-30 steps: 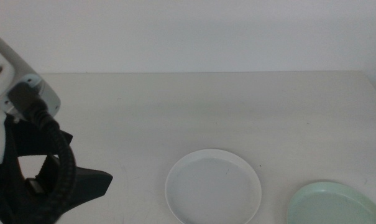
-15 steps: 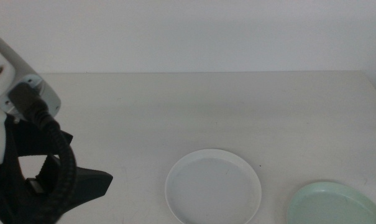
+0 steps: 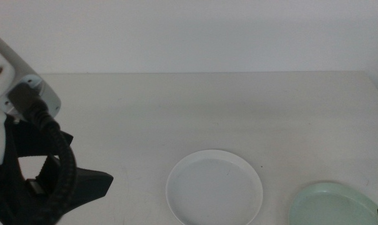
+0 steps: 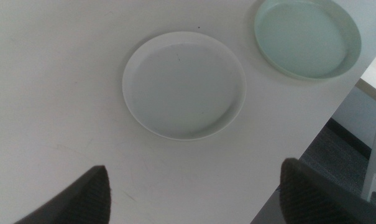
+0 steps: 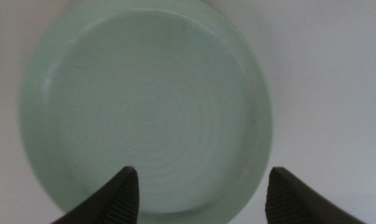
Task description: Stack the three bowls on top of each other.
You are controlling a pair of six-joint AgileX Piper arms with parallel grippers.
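A smooth, round white bowl (image 3: 214, 187) with a low rim lies near-centre on the matte pale table (image 3: 207, 106). Right of it lies the glossy mint-green bowl (image 5: 144, 106), concentric rings inside, under the half-open right gripper (image 5: 200, 190). The left gripper (image 4: 194, 190), jaws wide, hangs at near left.

A pale, plain counter (image 3: 195, 106) runs up to a white wall (image 3: 189, 31); dark floor (image 4: 337, 152) lies past its edge.

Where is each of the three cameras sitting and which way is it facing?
Middle view: above the table, facing forward and down; left arm at the left side.
Left wrist view: over the white bowl, left gripper open.
Right wrist view: over the mint bowl, right gripper half open.
Shared: both bowls appear in middle and left wrist views.
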